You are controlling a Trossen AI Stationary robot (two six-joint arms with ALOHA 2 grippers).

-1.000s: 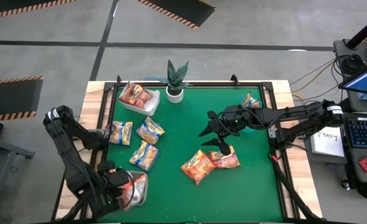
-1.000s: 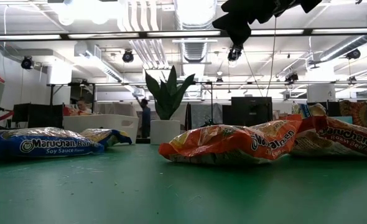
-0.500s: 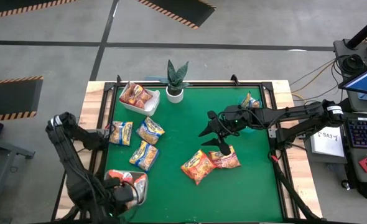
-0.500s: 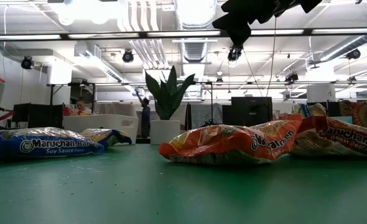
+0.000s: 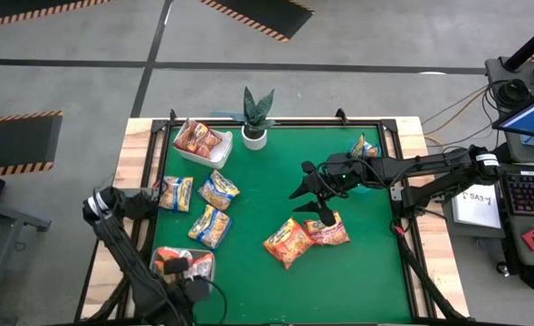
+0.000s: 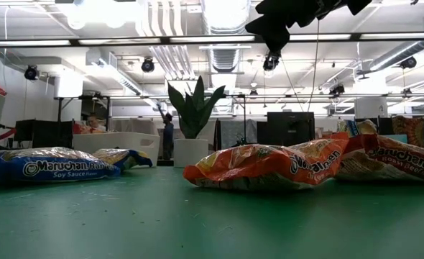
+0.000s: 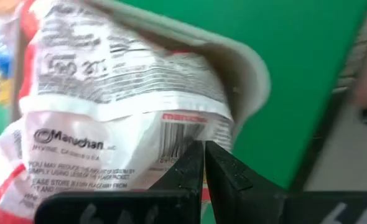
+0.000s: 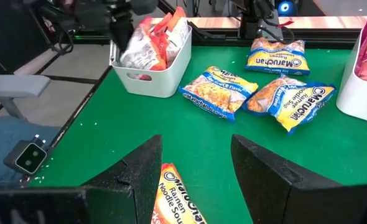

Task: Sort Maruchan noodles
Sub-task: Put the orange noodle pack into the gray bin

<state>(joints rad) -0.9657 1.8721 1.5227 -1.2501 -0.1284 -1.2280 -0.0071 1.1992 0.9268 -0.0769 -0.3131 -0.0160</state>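
While the left gripper (image 7: 203,163) hangs over the white tray (image 5: 205,282) at the near left corner of the green desk (image 5: 276,172), its jaws are pressed together with nothing between them, their tips just above a red and white noodle packet (image 7: 109,106) that lies in that tray with its printed back up. Farther back on the left side, a second white tray (image 5: 214,156) beside a potted plant (image 5: 255,118) holds more red packets (image 5: 195,138). Between the two trays three blue and yellow packets lie flat on the desk: one by the left edge (image 5: 176,192), one just beside it toward the middle (image 5: 218,189), and one nearer the front (image 5: 210,225). Toward the middle right, two orange-red packets (image 5: 288,243) (image 5: 328,232) lie touching each other, and in the low view they show side by side with the blue one (image 6: 50,166) well off to their left. Above these orange-red packets the right gripper (image 5: 311,192) hovers clear of the desk, its jaws held partly apart and empty, with one orange-red packet (image 8: 177,196) showing between its fingers (image 8: 137,171) in the right wrist view. At the far right edge of the desk one more packet (image 5: 365,147) sits behind the right arm, and I cannot tell what it rests in.
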